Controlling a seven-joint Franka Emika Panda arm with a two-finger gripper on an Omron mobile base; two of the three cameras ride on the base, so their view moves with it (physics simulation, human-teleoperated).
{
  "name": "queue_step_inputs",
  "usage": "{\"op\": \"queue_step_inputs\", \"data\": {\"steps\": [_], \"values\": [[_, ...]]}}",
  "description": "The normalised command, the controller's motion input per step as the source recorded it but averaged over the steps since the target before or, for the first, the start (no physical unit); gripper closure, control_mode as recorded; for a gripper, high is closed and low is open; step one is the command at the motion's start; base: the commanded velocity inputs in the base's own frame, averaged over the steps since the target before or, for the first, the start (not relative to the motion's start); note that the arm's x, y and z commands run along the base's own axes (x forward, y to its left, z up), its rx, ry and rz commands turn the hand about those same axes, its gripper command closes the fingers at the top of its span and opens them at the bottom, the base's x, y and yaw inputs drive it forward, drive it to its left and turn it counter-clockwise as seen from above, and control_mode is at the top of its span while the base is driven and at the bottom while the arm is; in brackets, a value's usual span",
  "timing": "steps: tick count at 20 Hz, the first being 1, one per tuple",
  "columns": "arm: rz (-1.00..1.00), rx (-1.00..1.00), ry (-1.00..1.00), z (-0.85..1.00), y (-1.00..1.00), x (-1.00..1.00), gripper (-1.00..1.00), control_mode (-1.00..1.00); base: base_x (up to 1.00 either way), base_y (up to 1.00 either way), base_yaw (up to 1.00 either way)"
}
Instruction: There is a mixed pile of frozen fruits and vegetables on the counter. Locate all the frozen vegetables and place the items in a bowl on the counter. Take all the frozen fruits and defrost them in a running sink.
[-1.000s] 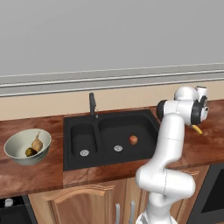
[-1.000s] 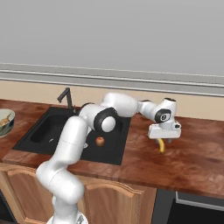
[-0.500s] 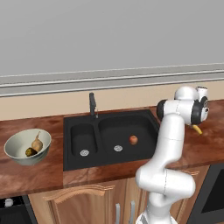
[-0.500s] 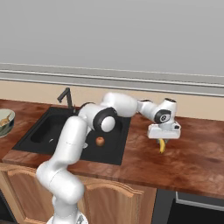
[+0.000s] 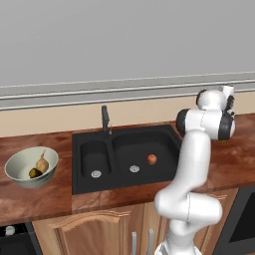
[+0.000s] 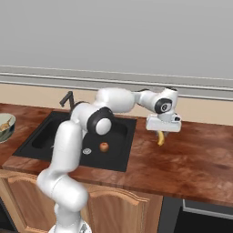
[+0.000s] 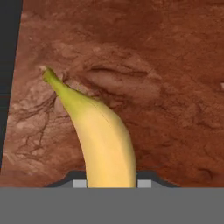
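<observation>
Banana (image 7: 103, 135) sits clamped in gripper (image 6: 160, 134) above counter (image 6: 195, 154), right of sink (image 6: 118, 154). Note: lower end cut off in hand view; arm hides most of it in left base view.

A curved yellow banana (image 7: 103, 135) with a greenish stem sits right of centre in the right base view, pinched between the closed tips of the end effector (image 6: 161, 135), over the reddish-brown desk (image 6: 191, 157). A small red apple (image 5: 152, 159) lies in the wide basin of the black sink (image 5: 94, 149). At left, the pale bowl (image 5: 20, 167) holds the tan bulb (image 5: 42, 164) and the dark olive lump (image 5: 34, 173).
</observation>
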Motion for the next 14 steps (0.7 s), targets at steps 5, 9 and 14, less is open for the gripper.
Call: {"op": "queue_step_inputs", "data": {"steps": [5, 9, 14], "values": [[-0.04, -0.08, 0.00, 0.37, 0.88, 0.06, 1.00, -1.00, 0.00, 0.00, 0.00], [-0.01, -0.07, 0.01, 0.03, 1.00, 0.05, 1.00, -1.00, 0.00, 0.00, 0.00], [0.00, -0.01, 0.05, -0.04, 1.00, 0.01, 1.00, -1.00, 0.00, 0.00, 0.00]]}}
